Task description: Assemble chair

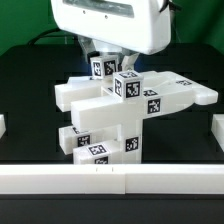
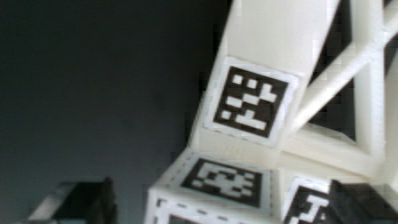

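Note:
The chair (image 1: 120,105) stands in the middle of the black table as one body of white blocky tagged pieces: a wide crosswise block, a long bar (image 1: 185,95) reaching to the exterior view's right, and stacked blocks below (image 1: 95,142). My gripper (image 1: 107,60) hangs over its top, fingers either side of a small tagged cube (image 1: 105,68). In the wrist view the gripper (image 2: 222,205) straddles that cube (image 2: 222,180). One dark finger (image 2: 86,200) stands off from it with a gap; the other (image 2: 365,200) stands off from it too. A slanted white chair piece with a tag (image 2: 249,100) rises beyond.
A white rail (image 1: 110,180) runs along the front edge of the table. White border pieces stand at the exterior view's right (image 1: 216,130) and left (image 1: 3,125). The black table surface (image 1: 35,140) lies around the chair.

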Tool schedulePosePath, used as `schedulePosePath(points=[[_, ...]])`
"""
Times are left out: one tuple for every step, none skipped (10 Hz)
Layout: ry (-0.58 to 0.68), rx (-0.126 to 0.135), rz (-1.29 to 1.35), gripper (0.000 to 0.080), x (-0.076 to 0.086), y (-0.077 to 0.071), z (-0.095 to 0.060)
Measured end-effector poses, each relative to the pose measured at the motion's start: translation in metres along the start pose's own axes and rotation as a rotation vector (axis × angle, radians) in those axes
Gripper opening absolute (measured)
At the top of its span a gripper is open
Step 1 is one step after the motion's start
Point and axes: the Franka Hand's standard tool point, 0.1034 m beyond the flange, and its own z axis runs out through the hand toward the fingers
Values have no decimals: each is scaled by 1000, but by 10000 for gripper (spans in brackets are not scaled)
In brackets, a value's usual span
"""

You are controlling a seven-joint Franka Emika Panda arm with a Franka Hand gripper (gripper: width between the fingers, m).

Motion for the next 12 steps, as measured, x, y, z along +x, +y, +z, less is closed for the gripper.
schedulePosePath(points=[[-1,0,-92,640,0,1,0],[-1,0,-165,648,0,1,0],[-1,-1,-228,648,0,1,0],[15,-16,-357,649,1,2,0],[46,-40,-505,649,0,2,-2],[67,-35,-612,649,-1,3,-3],[87,-33,-713,649,-1,4,-3],[99,-36,-843,649,-1,8,-2],[98,-40,-926,649,-1,12,-2],[97,-44,-1008,649,1,14,-2],[103,-49,-1090,649,2,15,-2],[101,-56,-1147,649,2,16,-1]])
